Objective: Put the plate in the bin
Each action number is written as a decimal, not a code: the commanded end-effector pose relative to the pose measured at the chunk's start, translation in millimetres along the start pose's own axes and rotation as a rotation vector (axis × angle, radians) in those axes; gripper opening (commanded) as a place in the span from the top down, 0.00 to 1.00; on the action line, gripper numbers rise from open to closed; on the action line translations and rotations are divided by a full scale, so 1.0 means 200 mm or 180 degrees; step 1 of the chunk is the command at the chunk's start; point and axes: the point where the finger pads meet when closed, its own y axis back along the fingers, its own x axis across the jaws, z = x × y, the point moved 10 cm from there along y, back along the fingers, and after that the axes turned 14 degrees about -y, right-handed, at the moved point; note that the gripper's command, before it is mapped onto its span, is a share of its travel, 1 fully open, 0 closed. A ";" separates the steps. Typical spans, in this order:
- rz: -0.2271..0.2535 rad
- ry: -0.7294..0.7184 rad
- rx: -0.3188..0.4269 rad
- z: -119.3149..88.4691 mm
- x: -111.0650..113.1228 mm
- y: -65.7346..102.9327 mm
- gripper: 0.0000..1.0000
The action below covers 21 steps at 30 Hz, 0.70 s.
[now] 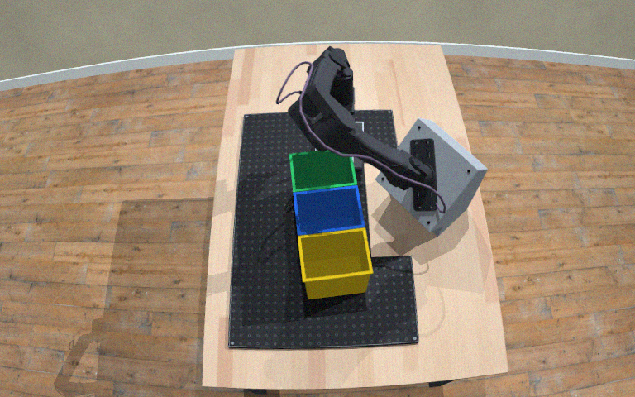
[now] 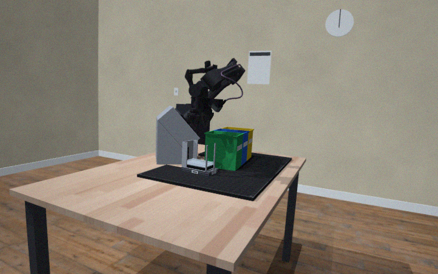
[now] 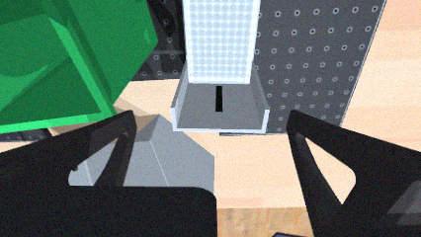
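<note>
The hand (image 3: 211, 118) gapes wide with nothing in it; the plate (image 2: 199, 164) (image 3: 219, 39) sits in the rack (image 2: 185, 154) (image 3: 198, 111) beyond its fingertips. The bins stand upright. Pick, carry and drop into the green bin (image 1: 323, 188) (image 2: 223, 150) (image 3: 116, 84) all look left to do.

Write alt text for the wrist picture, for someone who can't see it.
Two black fingers stand open, nothing between them, before a gray rack holding a pale, gridded plate. A green bin fills the upper left; a dark, dotted mat lies right.
</note>
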 end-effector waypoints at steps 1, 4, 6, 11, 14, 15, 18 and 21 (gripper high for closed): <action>-0.0111 -0.0009 -0.0159 0.00 0.00 0.03 0.00; -0.0101 0.0007 -0.0144 0.01 0.00 0.01 0.00; -0.0091 0.0024 -0.0129 0.01 0.01 -0.01 0.00; -0.0101 -0.0004 -0.0150 0.00 0.00 -0.04 0.00; -0.0064 -0.0004 -0.0115 0.01 0.00 -0.09 0.00; -0.0059 -0.0018 -0.0114 0.00 -0.01 -0.10 0.00; -0.0050 -0.0074 -0.0124 -0.02 -0.03 -0.12 0.00; -0.0034 -0.0073 -0.0106 -0.02 -0.03 -0.14 0.00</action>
